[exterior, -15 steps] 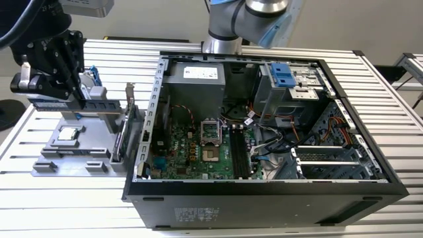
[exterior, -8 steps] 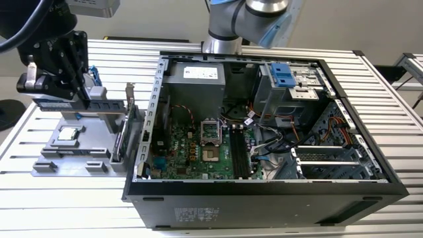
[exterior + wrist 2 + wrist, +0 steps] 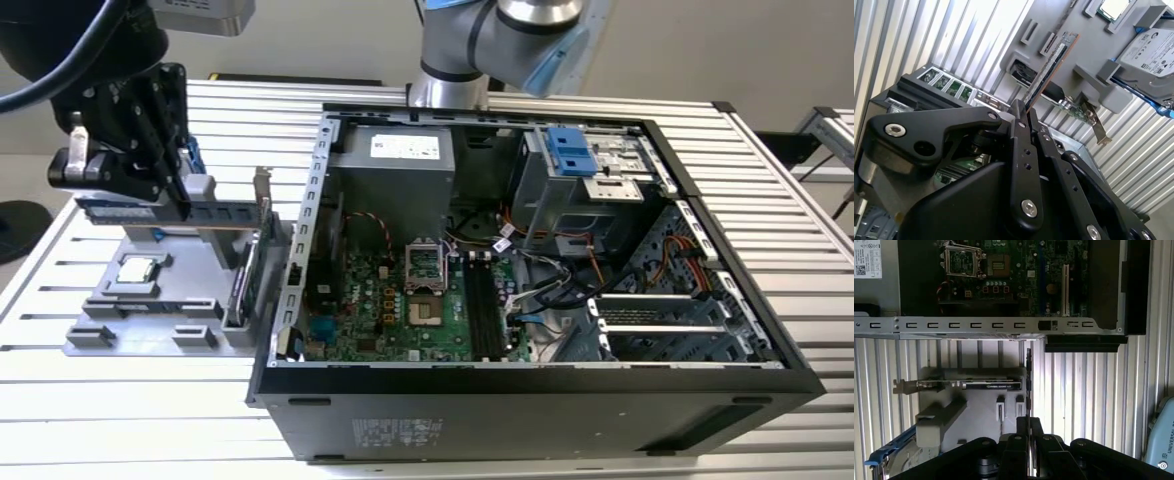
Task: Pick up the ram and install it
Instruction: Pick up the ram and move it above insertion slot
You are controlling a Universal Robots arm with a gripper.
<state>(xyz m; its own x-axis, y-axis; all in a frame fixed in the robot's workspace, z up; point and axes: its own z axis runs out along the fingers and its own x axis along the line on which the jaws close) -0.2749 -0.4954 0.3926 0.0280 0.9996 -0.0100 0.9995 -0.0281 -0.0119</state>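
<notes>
My gripper (image 3: pixel 174 190) hangs over the grey fixture tray (image 3: pixel 147 325) at the exterior view's left, outside the open computer case. It is shut on the ram (image 3: pixel 120 208), a long thin board held level well above the tray. In the second wrist view the ram (image 3: pixel 1051 67) sticks out from between the black fingers (image 3: pixel 1021 150), its chips and brown edge showing. The first wrist view has the ram (image 3: pixel 1028 385) edge-on, running from the gripper (image 3: pixel 1027 426) toward the case wall (image 3: pixel 984 326). The motherboard's memory slots (image 3: pixel 483 310) lie inside the case.
The tray also carries a square silver CPU (image 3: pixel 138 268), an upright expansion card with a metal bracket (image 3: pixel 247 265) and a hard drive (image 3: pixel 1149 50). The case's metal side wall (image 3: pixel 310 210) stands between tray and motherboard (image 3: pixel 400 300). Cables (image 3: pixel 561 285) and a drive cage (image 3: pixel 587 170) crowd the case's far side.
</notes>
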